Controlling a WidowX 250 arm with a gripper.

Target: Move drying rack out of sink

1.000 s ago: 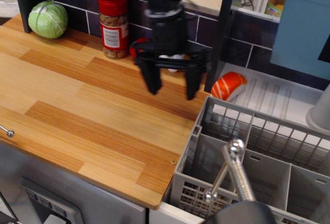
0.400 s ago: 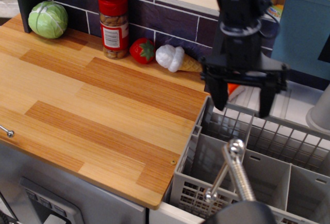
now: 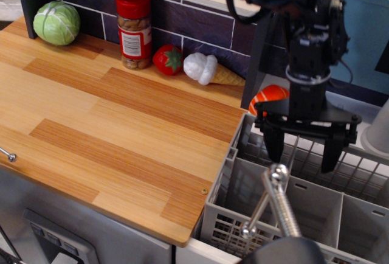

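Note:
The grey slatted drying rack [image 3: 243, 215] sits at the lower right, in the white sink whose ribbed drainboard [image 3: 346, 115] shows behind it. My black gripper [image 3: 302, 156] hangs open right over the rack's back wall, one finger [image 3: 273, 147] to the left and one to the right, holding nothing. The sink's bottom is hidden by the rack.
On the wooden counter [image 3: 103, 124] stand a green cabbage [image 3: 56, 23], a red-lidded jar [image 3: 135, 28], a toy strawberry [image 3: 168, 59] and an ice-cream cone [image 3: 209, 70]. An orange salmon sushi [image 3: 269, 97] lies on the drainboard. A metal faucet [image 3: 276, 206] rises in front. A blue bin [image 3: 358, 30] stands at the back right.
My gripper has moved from above the counter to the right and down, and now hangs over the rack's back wall, still open.

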